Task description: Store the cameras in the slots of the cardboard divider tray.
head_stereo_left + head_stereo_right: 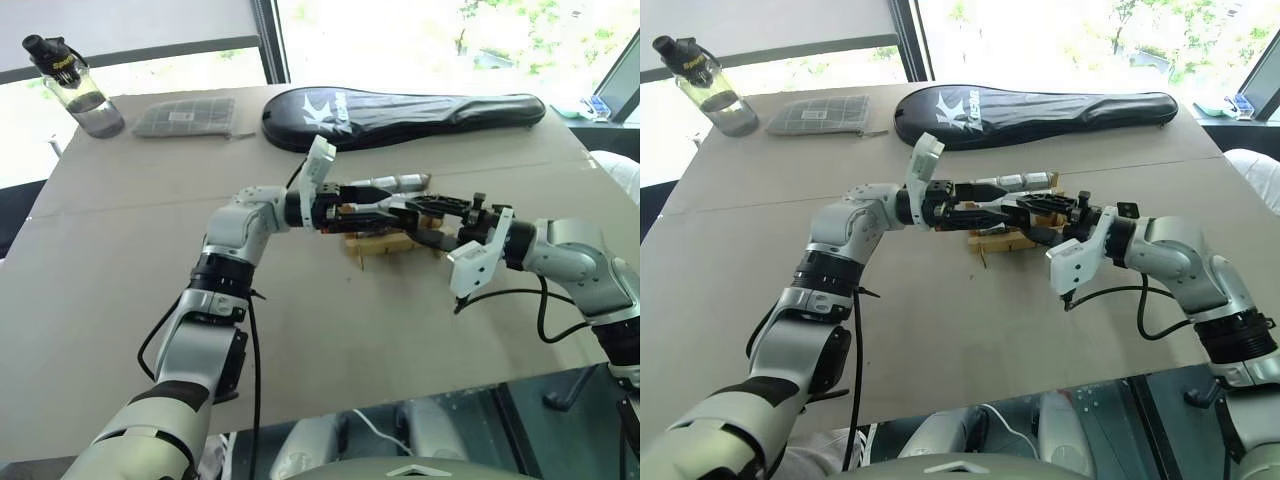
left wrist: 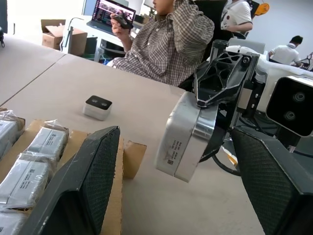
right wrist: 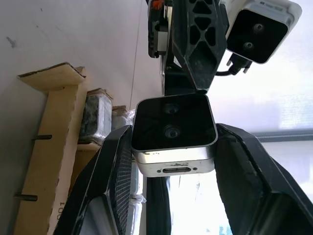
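Looks like a handover over the cardboard tray point(image 1: 1012, 238): right gripper point(image 3: 171, 196) jaws are clamped on a camera point(image 3: 173, 134), left gripper point(image 2: 181, 191) jaws gape wide around it, empty. Next it probably needs lowering into a free slot. Another camera point(image 2: 98, 106) sits on the surface point(image 2: 146, 112).

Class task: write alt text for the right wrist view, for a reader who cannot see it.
The right pincer grips a silver-edged camera, black face showing, between its black fingers. Beside it stands the cardboard divider tray with wrapped cameras in its slots.
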You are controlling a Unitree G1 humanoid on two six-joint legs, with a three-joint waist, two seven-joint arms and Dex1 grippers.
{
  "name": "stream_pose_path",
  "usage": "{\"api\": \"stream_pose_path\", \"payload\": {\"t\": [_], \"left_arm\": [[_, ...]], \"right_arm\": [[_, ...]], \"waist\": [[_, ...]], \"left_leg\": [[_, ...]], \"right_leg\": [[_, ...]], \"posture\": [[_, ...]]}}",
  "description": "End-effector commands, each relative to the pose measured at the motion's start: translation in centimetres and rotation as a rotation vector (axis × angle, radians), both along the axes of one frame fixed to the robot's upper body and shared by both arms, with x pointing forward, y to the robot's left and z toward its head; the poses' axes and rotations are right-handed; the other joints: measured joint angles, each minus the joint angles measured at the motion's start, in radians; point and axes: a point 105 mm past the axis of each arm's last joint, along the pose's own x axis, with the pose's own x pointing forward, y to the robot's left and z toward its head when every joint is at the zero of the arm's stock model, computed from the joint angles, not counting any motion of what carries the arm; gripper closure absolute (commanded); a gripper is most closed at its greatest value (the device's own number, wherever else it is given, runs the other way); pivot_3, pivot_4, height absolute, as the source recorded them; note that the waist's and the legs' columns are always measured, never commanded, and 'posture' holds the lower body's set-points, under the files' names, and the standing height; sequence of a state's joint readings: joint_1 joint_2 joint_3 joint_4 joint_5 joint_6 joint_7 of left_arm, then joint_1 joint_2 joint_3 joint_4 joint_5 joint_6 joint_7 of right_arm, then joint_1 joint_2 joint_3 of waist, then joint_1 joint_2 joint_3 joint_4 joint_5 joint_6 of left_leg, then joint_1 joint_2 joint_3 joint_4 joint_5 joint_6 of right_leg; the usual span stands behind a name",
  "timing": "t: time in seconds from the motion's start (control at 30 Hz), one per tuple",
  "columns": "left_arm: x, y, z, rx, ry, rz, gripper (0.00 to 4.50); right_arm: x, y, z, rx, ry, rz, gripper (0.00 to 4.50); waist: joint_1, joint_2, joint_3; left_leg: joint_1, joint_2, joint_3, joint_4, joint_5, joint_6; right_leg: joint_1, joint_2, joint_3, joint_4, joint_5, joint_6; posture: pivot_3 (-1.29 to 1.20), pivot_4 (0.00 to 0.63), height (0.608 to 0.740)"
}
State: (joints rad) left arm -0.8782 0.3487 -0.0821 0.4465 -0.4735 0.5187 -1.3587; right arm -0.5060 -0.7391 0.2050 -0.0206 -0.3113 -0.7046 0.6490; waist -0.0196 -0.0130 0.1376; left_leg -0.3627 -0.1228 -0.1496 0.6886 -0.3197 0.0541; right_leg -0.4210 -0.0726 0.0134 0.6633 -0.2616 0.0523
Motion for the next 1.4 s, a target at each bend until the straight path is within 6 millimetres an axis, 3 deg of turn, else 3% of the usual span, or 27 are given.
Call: {"api": "stream_pose_path", "payload": {"t": [0.03,0.13,0.2,0.3,0.33,0.4,0.73,0.77,0.83,0.9,0.93,1.13,1.3,1.4], "left_arm": [[-0.2,-0.1,1.7,-0.032,-0.042,-0.023,0.77],[-0.4,-0.1,1.6,-0.03,-0.036,-0.037,0.77],[-0.5,-0.1,1.6,-0.028,-0.033,-0.04,1.27],[-0.5,0.0,1.5,-0.025,-0.028,-0.045,2.37],[-0.5,0.0,1.5,-0.024,-0.028,-0.046,2.98],[-0.6,0.1,1.4,-0.022,-0.028,-0.048,3.75],[-0.5,0.1,1.3,-0.009,-0.035,-0.051,3.78],[-0.5,0.1,1.3,-0.008,-0.036,-0.05,3.78],[-0.4,0.2,1.3,-0.004,-0.039,-0.046,3.78],[-0.2,0.2,1.2,0.002,-0.051,-0.036,3.78],[-0.1,0.2,1.2,0.005,-0.061,-0.026,3.78],[1.5,0.0,0.0,0.089,-0.198,0.065,3.78],[2.6,-0.4,-0.6,0.103,-0.296,0.104,3.78],[3.0,-0.4,-1.3,0.123,-0.336,0.116,3.78]], "right_arm": [[-0.5,0.6,1.3,0.024,-0.041,0.043,2.62],[-0.5,0.7,1.2,0.025,-0.039,0.047,2.62],[-0.5,0.8,1.3,0.027,-0.039,0.05,2.62],[-0.5,1.0,1.3,0.03,-0.04,0.054,2.62],[-0.5,1.0,1.3,0.03,-0.04,0.055,2.62],[-0.4,1.1,1.4,0.033,-0.039,0.058,2.62],[-0.8,1.3,1.2,0.04,-0.005,0.074,2.62],[-0.8,1.4,1.2,0.042,0.005,0.074,1.83],[-1.0,1.4,1.2,0.052,0.026,0.076,1.28],[-1.0,1.2,1.2,0.074,0.054,0.064,0.28],[-0.8,0.9,1.0,0.081,0.091,0.042,0.03],[-1.4,-3.4,-1.2,0.305,0.616,-0.184,0.03],[-5.0,-7.5,-3.5,0.568,0.996,-0.348,0.03],[-7.1,-9.0,-4.6,0.623,1.09,-0.42,0.03]], "waist": [[0.0,0.0,0.0],[0.0,0.0,0.0],[0.0,0.0,0.0],[-0.001,0.0,0.0],[-0.001,0.0,0.0],[-0.001,0.0,0.0],[-0.001,0.0,0.0],[-0.001,0.0,0.0],[-0.002,0.0,0.0],[-0.002,0.0,0.0],[-0.001,0.0,0.0],[0.011,0.0,0.0],[0.02,0.0,0.0],[0.023,0.0,0.0]], "left_leg": [[0.0,0.0,0.0,0.0,0.0,0.0],[0.0,0.0,0.0,0.0,0.0,0.0],[0.0,0.0,0.0,0.0,0.0,0.0],[0.0,0.0,0.0,0.0,0.0,0.0],[0.0,0.0,0.0,0.0,0.0,0.0],[0.0,0.0,0.0,0.0,0.0,0.0],[0.0,0.0,0.0,0.0,0.0,0.0],[0.0,0.0,0.0,0.0,0.0,0.0],[0.0,0.0,0.0,0.0,0.0,0.0],[0.0,0.0,0.0,0.0,0.0,0.0],[0.0,0.0,0.0,0.0,0.0,0.0],[-0.002,0.0,-0.004,0.002,0.0,0.0],[-0.004,-0.001,-0.005,0.0,0.0,0.0],[-0.002,-0.001,-0.006,-0.001,0.0,0.0]], "right_leg": [[0.0,0.0,0.0,0.0,0.0,0.0],[0.0,0.0,0.0,0.0,0.0,0.0],[0.0,0.0,0.0,0.0,0.0,0.0],[0.0,0.0,0.0,0.0,0.0,0.0],[0.0,0.0,0.0,0.0,0.0,0.0],[0.0,0.0,0.0,0.0,0.0,0.0],[-0.001,0.0,0.0,0.0,0.0,0.0],[-0.001,0.0,0.0,0.0,0.0,0.0],[-0.001,0.0,0.0,0.0,0.0,0.0],[-0.001,0.0,0.0,0.0,0.0,0.0],[-0.001,0.0,0.001,0.0,0.0,0.0],[0.0,-0.001,0.0,-0.001,0.0,0.0],[0.001,-0.002,-0.001,-0.001,0.0,0.0],[0.002,-0.002,-0.001,0.0,0.0,0.0]], "posture": [[0.0,0.15,0.74],[0.0,0.15,0.74],[0.0,0.15,0.74],[0.0,0.15,0.74],[0.0,0.15,0.74],[0.0,0.15,0.74],[0.0,0.15,0.74],[0.0,0.15,0.74],[0.0,0.15,0.74],[0.0,0.15,0.74],[0.0,0.15,0.74],[0.0,0.15,0.74],[0.0,0.15,0.74],[0.0,0.15,0.74]]}}
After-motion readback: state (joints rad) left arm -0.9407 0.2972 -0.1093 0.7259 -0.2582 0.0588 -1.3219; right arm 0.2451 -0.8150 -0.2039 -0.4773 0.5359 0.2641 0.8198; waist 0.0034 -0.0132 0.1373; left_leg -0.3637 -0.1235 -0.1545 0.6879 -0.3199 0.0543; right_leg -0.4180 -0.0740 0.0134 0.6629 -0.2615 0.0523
